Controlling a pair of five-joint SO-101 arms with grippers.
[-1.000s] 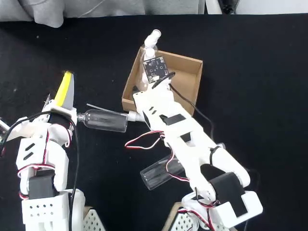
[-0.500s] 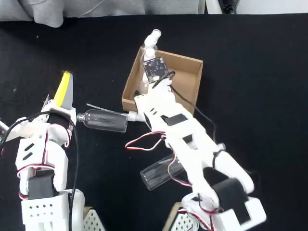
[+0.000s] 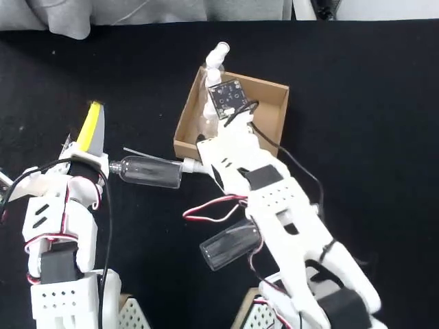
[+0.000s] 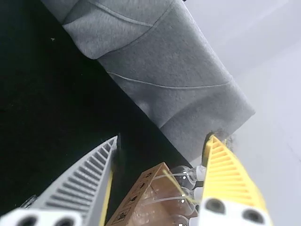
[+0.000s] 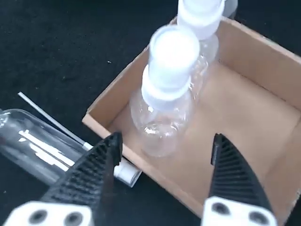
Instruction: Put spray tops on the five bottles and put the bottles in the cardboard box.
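cardboard box [image 3: 257,81]: one
bottles upright in the box: three, front bottle [image 5: 162,117], middle bottle, back bottle [image 5: 203,44]
bottles lying on the table [image 3: 357,103]: two, topless bottle [image 3: 147,171], half-hidden bottle [image 3: 230,247]
white spray tops seen: four
robot arms: two, left arm [image 3: 62,212], right arm [image 3: 274,199]

Black table [image 3: 370,103], matte, spans most of high view.

Cardboard box [image 3: 260,82] sits upper centre, open top, turned at slant.

Clear bottle [image 3: 147,171] lies on side left of centre, loose white spray top between its base and box's lower-left corner. Thin white tube [image 3: 140,154] lies along its upper side.

Second bottle [image 3: 230,247] lies on side lower centre, closed base toward lower left.

Grey cloth [image 3: 68,17] overlaps table's top edge, upper left.

Arm bases stand at bottom edge, lower left [image 3: 65,301] and lower centre [image 3: 260,312].
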